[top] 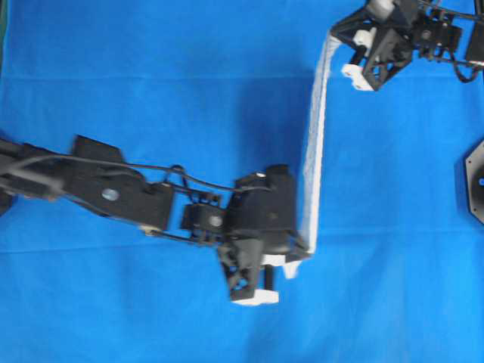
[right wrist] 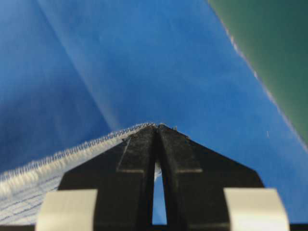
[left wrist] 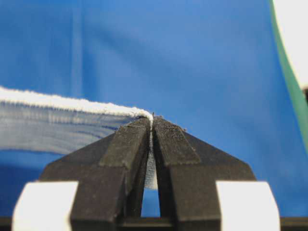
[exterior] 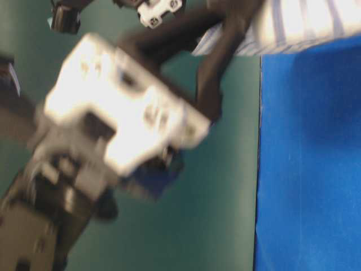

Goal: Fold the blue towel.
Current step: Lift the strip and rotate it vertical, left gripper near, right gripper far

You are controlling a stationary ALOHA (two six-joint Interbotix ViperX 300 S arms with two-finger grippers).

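Blue cloth covering (top: 151,76) spreads over the whole table, with a dark green surface (exterior: 225,197) showing past its edge in the table-level view.

Starting at the left gripper (left wrist: 152,120): its two black jaws are pressed together, and a thin sliver of white woven fabric is pinched between them at the tips. That is one corner of the blue towel (top: 314,151), a white woven cloth with thin blue stripes. The right gripper (right wrist: 157,127) is likewise closed tight on another corner, the stitched hem running off to the left from its tips.

From overhead, the towel hangs stretched between the two grippers as a narrow pale band seen nearly edge-on, running from the right gripper at the top of the picture down to the left gripper near the middle. It looks lifted clear of the table rather than lying flat, though how much of it trails below I cannot tell.

My read is that the fold is under way but not made: two corners are grasped and raised, and they have yet to be carried over and laid on the opposite edge.

Around them, a black hexagonal base (top: 473,181) sits at the right edge, well apart from the towel. Nothing seems to block the way.
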